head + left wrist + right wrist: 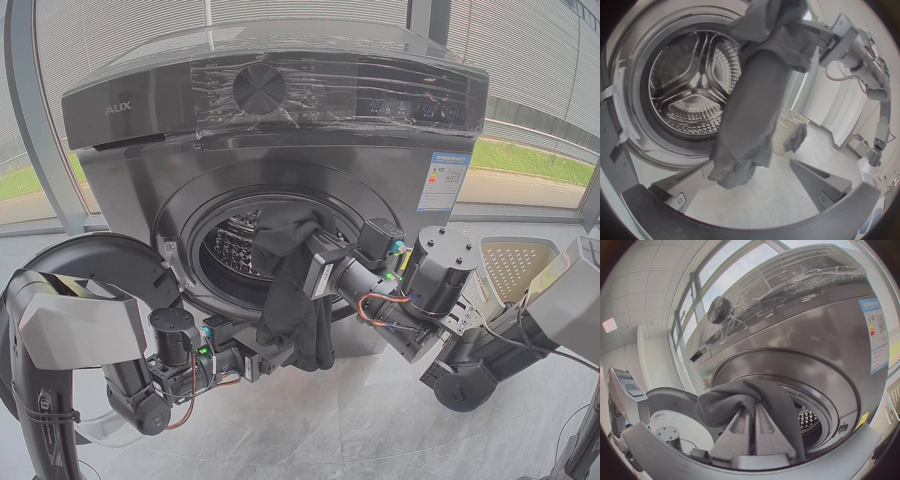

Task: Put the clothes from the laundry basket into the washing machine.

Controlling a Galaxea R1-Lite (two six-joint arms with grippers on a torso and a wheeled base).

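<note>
A dark garment [290,294] hangs from my right gripper [314,242] in front of the washing machine's open drum [232,249]. Its top bunches at the mouth of the drum and its tail drops below the door ring. The right wrist view shows the right gripper [753,418] shut on a fold of that garment [731,399]. My left gripper [753,172] is low under the opening and open. The garment's lower end [737,168] hangs against one of its fingers [706,170]. The white laundry basket [522,262] stands to the right of the machine, with another dark cloth [795,140] over its rim.
The round machine door [94,265] is swung open to the left, close behind my left arm. The drum [690,87] is bare metal inside. Grey tiled floor [350,412] lies in front of the machine, with windows behind it.
</note>
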